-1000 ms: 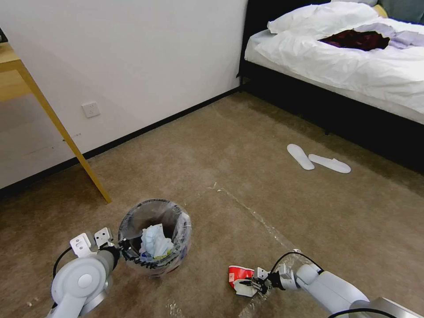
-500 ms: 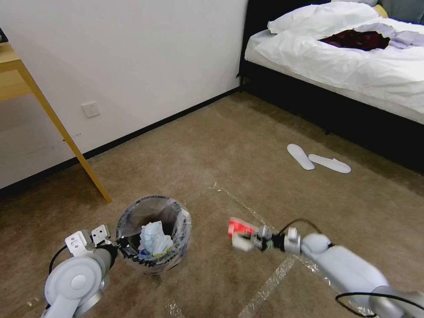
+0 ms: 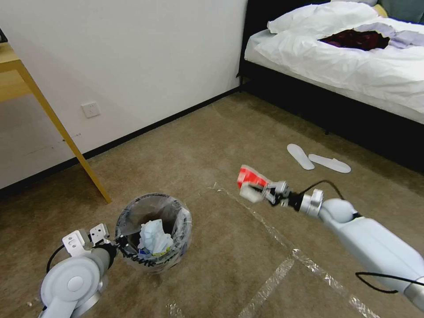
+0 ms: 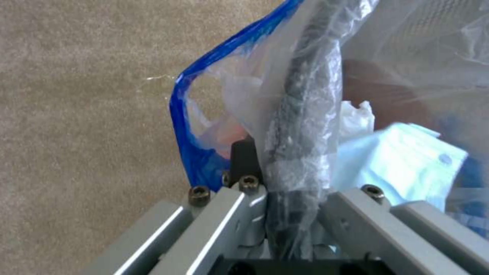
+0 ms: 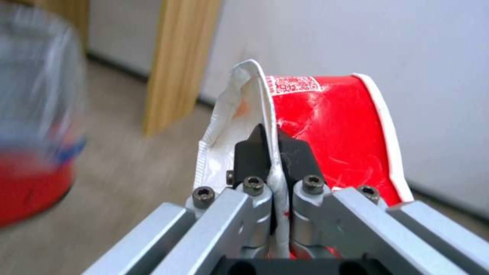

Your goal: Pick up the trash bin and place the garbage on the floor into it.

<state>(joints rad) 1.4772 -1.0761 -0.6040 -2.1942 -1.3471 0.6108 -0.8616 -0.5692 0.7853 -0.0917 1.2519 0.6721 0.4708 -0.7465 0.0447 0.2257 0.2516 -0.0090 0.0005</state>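
Observation:
The trash bin, round with a red base and a crinkled clear liner, stands low at the left of the head view with a bluish-white paper wad inside. My left gripper is shut on the bin's rim, pinching the plastic-wrapped edge. My right gripper is shut on a crushed red-white paper bowl and holds it in the air to the right of the bin, well above the carpeted floor. The right wrist view has the fingers clamping the bowl's wall.
A wooden table leg stands behind the bin by the white wall. A bed with white bedding fills the back right, with two white slippers on the carpet before it. Shiny tape strips cross the floor.
My right gripper has lifted the crushed bowl off the carpet, rising and moving away from me. The bin and my left gripper have hardly shifted.

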